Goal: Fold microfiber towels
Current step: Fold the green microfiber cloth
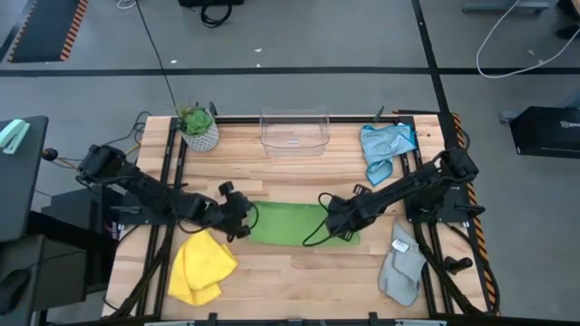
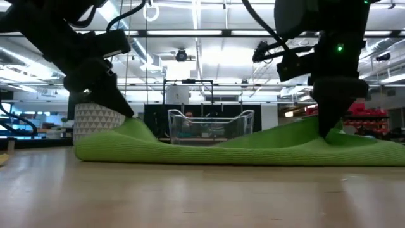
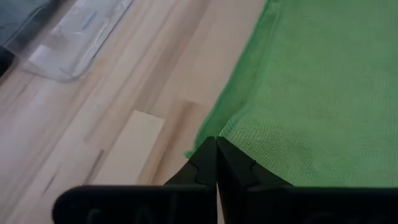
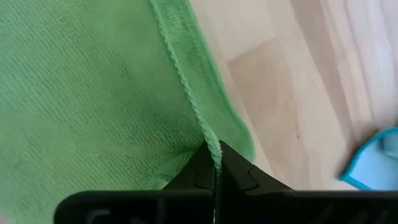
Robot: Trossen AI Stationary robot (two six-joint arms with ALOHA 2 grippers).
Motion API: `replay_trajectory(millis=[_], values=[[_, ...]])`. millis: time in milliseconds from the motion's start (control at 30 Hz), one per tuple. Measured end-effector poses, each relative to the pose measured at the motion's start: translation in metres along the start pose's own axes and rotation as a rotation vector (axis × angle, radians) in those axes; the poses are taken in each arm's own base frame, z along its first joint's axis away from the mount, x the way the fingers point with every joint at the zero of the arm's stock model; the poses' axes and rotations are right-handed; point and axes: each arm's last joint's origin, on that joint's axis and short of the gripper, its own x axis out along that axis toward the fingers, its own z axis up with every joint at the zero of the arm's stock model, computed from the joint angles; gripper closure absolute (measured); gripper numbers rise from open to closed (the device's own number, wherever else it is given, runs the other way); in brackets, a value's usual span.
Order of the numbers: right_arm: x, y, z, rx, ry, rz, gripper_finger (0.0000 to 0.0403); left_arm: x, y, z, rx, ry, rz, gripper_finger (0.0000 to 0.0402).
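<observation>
The bright green towel [image 1: 294, 223] lies spread on the wooden table's middle. It also shows in the low view [image 2: 221, 149]. My left gripper [image 1: 246, 223] is shut on its left end and my right gripper [image 1: 328, 215] is shut on its right part. The towel rises in a small peak at each gripper and sags to the table between them. The yellow towel [image 1: 201, 265] lies crumpled at the near left, the pale grey towel [image 1: 401, 264] at the near right, and the light blue towel [image 1: 385, 145] at the far right. My left gripper pinches the green towel's edge right beside a corner [image 3: 208, 138] between its two shut fingers. The fingers slant down from the table's left. That corner is raised into a peak [image 2: 134, 125]; the rest lies on the table. My right gripper pinches the green towel's hemmed edge [image 4: 210, 138] near a rounded corner between its two shut fingers. The fingers slant down from the table's right. The cloth there is raised into a peak [image 2: 316, 126], and the part beyond it lies on the table.
A clear plastic bin [image 1: 294, 131] stands at the far middle. A leafy plant in a white patterned pot [image 1: 198, 127] stands at the far left. Bare wood shows in front of the green towel, between the yellow and grey ones.
</observation>
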Motion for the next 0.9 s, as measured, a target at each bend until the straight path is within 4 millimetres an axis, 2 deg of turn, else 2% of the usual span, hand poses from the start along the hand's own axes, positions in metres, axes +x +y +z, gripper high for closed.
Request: replay_trajectory(millis=[333,467,733,833,900], values=[[-0.035,-0.019,-0.010,0.081,-0.059,0.062,0.0395,0.005,0.005,0.002,-0.025,0.018,0.005,0.0395],[-0.042,-0.022,-0.017,0.119,-0.055,0.058,0.0395,0.007,0.009,0.003,-0.041,0.021,0.019,0.0397],[-0.023,-0.023,-0.022,0.146,0.000,0.013,0.0394,0.016,0.017,0.005,-0.070,0.056,0.027,0.0396],[-0.015,-0.025,-0.024,0.154,0.016,-0.006,0.0381,0.017,0.019,0.005,-0.068,0.059,0.032,0.0364],[-0.013,-0.027,-0.025,0.151,0.025,-0.017,0.0354,0.017,0.019,0.004,-0.063,0.065,0.033,0.0329]])
